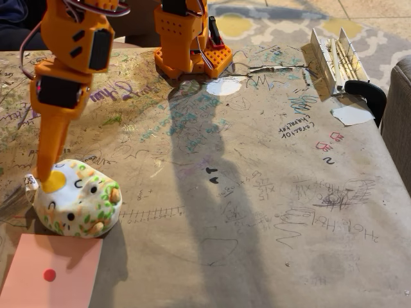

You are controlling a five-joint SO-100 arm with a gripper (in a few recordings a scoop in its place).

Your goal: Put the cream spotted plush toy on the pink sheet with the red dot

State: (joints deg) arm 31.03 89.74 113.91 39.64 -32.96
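Sitting near the desk's (257,212) left edge, the cream spotted plush toy (80,200) is just behind the pink sheet with the red dot (54,269), at the front left corner. The orange pincer (48,179) presses on the toy's top; I cannot tell if it is spread or pinching.

The rounded cream-white plush toy with green and orange spots (78,200) sits upright on the table, its small black-dotted face turned toward four o'clock. The flat salmon-pink paper sheet with one red dot (51,273) lies just at the toy's six o'clock — dot uncovered.
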